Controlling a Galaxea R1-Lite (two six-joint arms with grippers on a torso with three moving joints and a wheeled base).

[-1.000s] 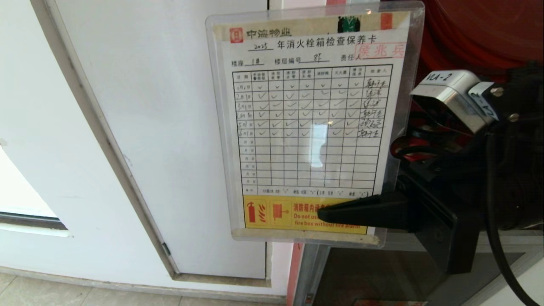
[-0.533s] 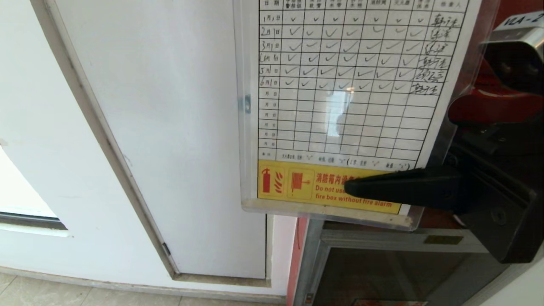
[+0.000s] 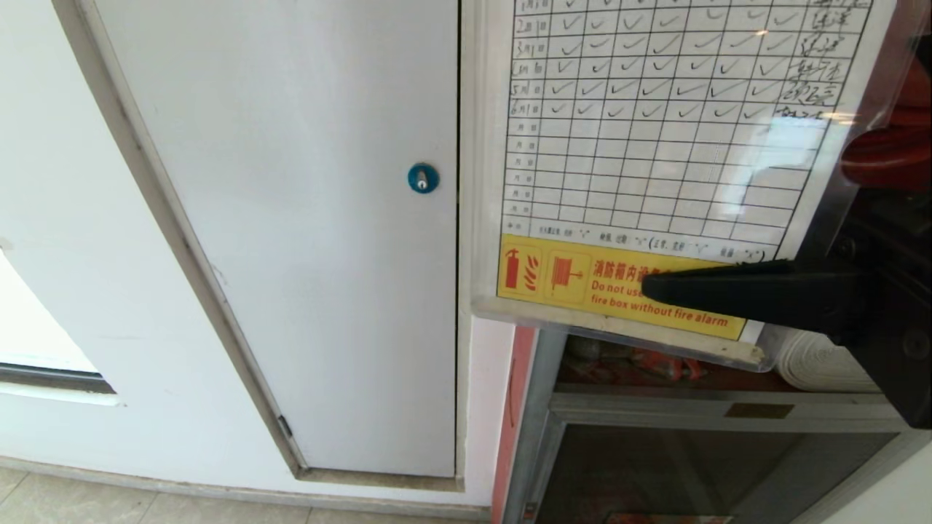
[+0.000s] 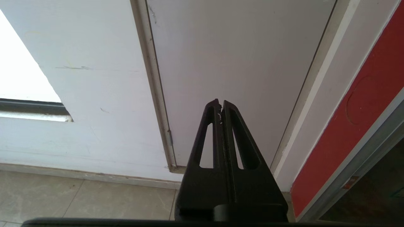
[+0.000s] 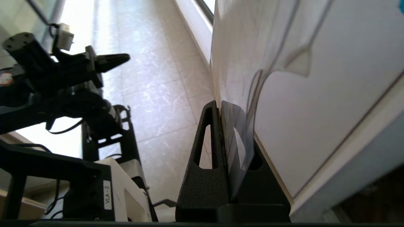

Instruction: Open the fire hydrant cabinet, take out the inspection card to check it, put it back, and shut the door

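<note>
The inspection card (image 3: 655, 145), a whitish sheet with ticked rows and a yellow strip in a clear sleeve, fills the upper right of the head view. My right gripper (image 3: 655, 290) is shut on its lower right corner, one black finger lying across the yellow strip. In the right wrist view the right gripper (image 5: 220, 104) pinches the inspection card (image 5: 240, 63) edge-on. Behind it the fire hydrant cabinet (image 3: 521, 407) shows its red side, a white rolled hose (image 3: 815, 364) and a red valve (image 3: 888, 153). My left gripper (image 4: 221, 102) hangs shut and empty low by the wall. The door is in view.
A plain white door (image 3: 291, 255) with a blue round lock (image 3: 423, 177) stands left of the cabinet. A smaller dark glass panel (image 3: 692, 473) sits below the cabinet opening. Beige floor tiles (image 3: 145, 506) run along the wall's foot.
My right gripper has carried the card up and to the right, nearer the head camera. Its top has left the picture and the blue lock is now uncovered. The left arm has stayed still.
</note>
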